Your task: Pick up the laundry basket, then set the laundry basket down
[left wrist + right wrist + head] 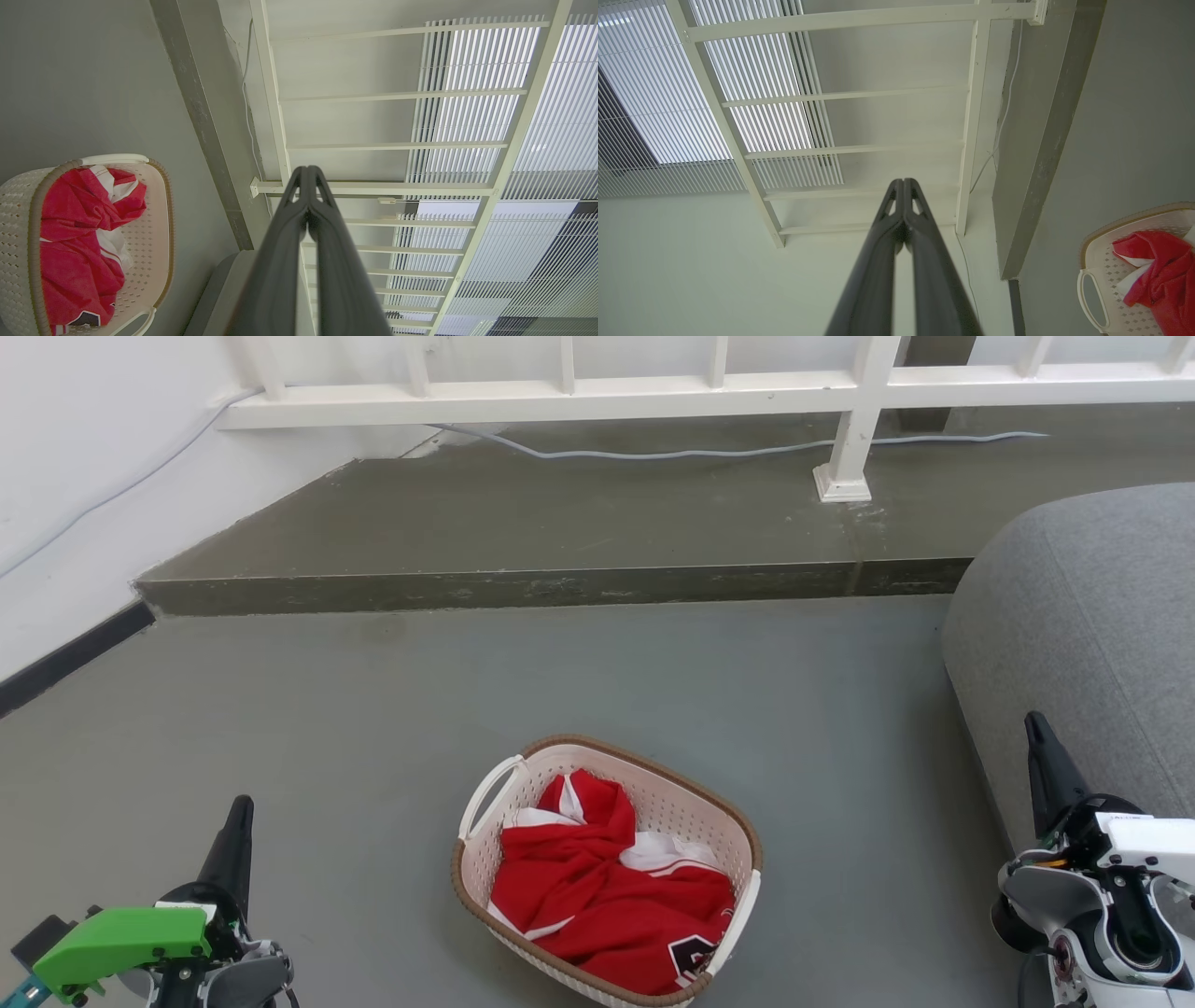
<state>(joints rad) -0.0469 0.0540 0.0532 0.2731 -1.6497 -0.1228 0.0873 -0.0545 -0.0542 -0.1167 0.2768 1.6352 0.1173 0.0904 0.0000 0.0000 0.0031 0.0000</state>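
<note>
Looking down from the head: smooth grey floor (373, 709) broadest of all, ending at a raised, scuffed concrete step (560, 523). Bulging in at the right, a rounded sofa (1074, 644) in grey felt-like cloth. Standing on the step, a white-painted railing (560, 401) of square bars. Added by the wrist views, seen through that railing: pale slatted blinds (514, 116), bright with light.

Sitting on the floor low in the middle of the head view, between the two arms and touching neither: the laundry basket (686, 814), a rounded rectangle of cream perforated plastic with a brown woven-look rim. Caught again at the edge of each wrist view. Heaped inside, a crumpled red-and-white garment (607, 896), with dark print on a white patch at its near end.

At lower left, the left gripper (241, 807), long dark fingers pressed together, holding nothing, with a green cover (121, 938) behind it. At lower right, beside the sofa, the right gripper (1034, 723), fingers likewise pinched tip to tip, empty.

Curving off each short end of the basket, a white loop handle (481, 798). Trailing along the step, a thin pale cable (653, 455).
</note>
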